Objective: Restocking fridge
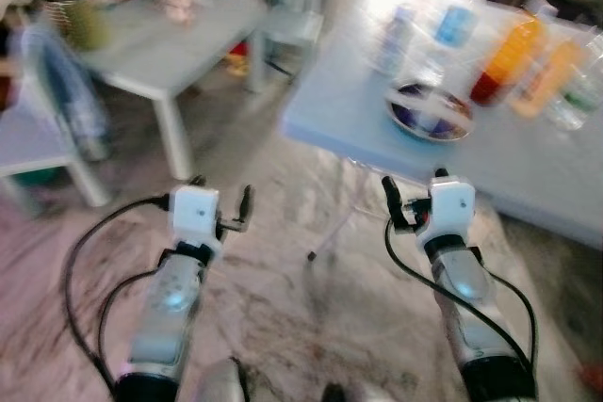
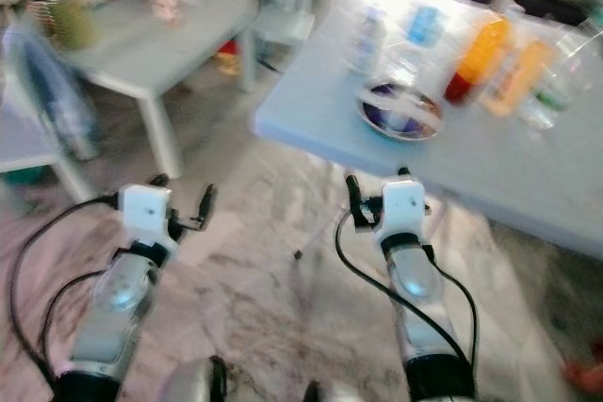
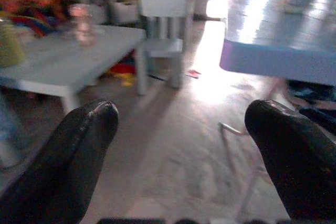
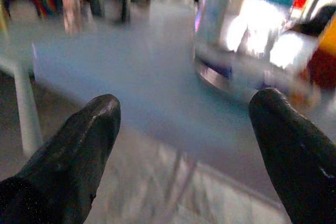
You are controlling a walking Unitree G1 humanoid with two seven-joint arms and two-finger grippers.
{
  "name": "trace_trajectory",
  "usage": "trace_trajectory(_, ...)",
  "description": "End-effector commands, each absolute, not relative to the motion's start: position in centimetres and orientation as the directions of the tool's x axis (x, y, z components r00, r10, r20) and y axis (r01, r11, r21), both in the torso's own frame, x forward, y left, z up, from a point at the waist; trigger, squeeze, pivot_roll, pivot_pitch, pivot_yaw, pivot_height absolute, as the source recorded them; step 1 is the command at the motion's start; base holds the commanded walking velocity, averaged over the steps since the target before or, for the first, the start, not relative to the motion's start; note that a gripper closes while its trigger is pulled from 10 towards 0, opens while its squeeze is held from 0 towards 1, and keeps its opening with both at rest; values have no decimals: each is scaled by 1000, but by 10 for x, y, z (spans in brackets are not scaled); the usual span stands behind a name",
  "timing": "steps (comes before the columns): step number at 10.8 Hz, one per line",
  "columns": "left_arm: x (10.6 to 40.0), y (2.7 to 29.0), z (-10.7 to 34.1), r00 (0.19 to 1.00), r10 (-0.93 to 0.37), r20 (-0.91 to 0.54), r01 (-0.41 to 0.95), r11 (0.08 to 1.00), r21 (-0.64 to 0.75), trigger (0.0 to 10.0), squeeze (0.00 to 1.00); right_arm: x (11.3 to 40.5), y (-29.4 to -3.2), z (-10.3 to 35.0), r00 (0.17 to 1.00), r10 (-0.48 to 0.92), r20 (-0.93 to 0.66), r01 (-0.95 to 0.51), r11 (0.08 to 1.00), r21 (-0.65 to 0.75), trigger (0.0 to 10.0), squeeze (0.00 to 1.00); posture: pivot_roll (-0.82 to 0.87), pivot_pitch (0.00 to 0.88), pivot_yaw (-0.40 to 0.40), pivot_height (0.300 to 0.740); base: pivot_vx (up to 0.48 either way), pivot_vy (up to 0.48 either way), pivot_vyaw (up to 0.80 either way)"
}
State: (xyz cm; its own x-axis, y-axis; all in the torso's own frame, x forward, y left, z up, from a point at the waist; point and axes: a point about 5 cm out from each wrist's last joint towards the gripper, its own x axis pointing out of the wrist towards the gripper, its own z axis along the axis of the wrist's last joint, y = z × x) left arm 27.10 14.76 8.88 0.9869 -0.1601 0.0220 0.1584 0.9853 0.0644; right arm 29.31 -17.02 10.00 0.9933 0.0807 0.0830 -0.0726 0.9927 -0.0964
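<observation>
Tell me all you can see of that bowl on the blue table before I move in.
The bowl is shallow and round, with a pale shiny rim and a dark blue inside; blur hides finer detail. It sits upright near the blue table's near edge, in front of the bottles. Whether it touches them cannot be told. The right gripper is short of it, open.

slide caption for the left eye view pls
Both open claws, left and right, hover before a blue table holding blurred bottles.

Two tables, two chairs, one bowl, two orange bottles, perhaps three clear bottles, blurred.
</observation>
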Motion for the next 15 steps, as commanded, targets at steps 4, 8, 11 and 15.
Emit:
trace_trajectory(4, 270, 159, 99, 987, -154, 53, 150, 986, 80, 10000, 0, 284, -181, 125, 979, -29, 201, 42, 997, -63, 10000, 0, 93, 59, -39, 740, 412, 0, 0)
trace_trajectory(8, 276, 157, 101, 985, -160, 58, 156, 985, 76, 10000, 0, 260, -185, 109, 988, -56, 146, 64, 997, -49, 10000, 0, 76, 35, -23, 740, 436, 0, 0)
trace_trajectory(11, 278, 155, 103, 986, -154, 64, 150, 987, 55, 10000, 0, 263, -185, 112, 987, -56, 151, 65, 996, -58, 10000, 0, 77, 27, -22, 740, 275, 0, -533)
trace_trajectory(15, 277, 156, 100, 988, -146, 50, 144, 989, 43, 10000, 0, 265, -178, 106, 995, 23, 101, -14, 996, -94, 10000, 0, 79, 41, -26, 740, 0, 0, 0)
